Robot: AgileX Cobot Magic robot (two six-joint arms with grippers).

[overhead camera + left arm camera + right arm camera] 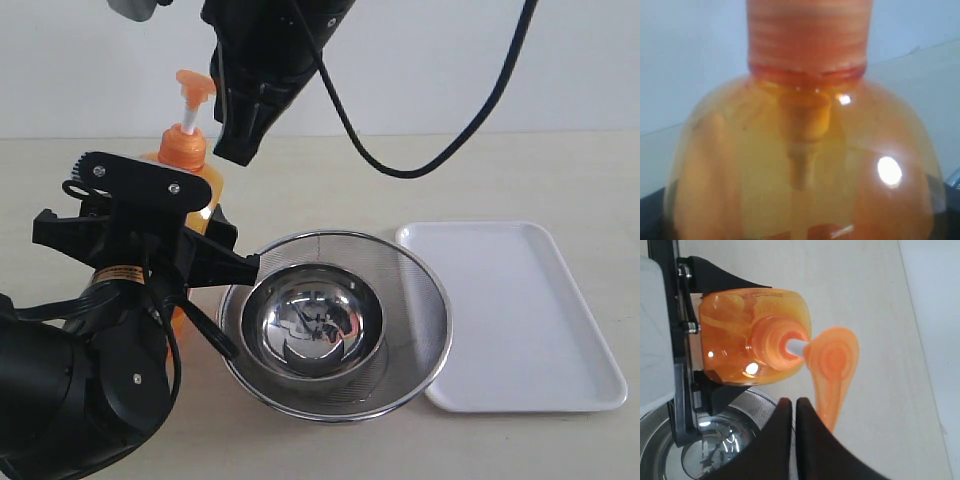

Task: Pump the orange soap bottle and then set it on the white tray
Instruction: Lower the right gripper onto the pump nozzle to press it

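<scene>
In the exterior view the left gripper (150,215) hides the soap bottle's (186,150) lower body and label. In the left wrist view the bottle fills the blurred picture, its pump cut off at the edge.

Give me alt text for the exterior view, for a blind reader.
The left gripper clasps an upright orange soap bottle on a pale table, with the right gripper shut beside its pump. To the right sit a steel bowl inside a mesh strainer, then a white tray.
</scene>
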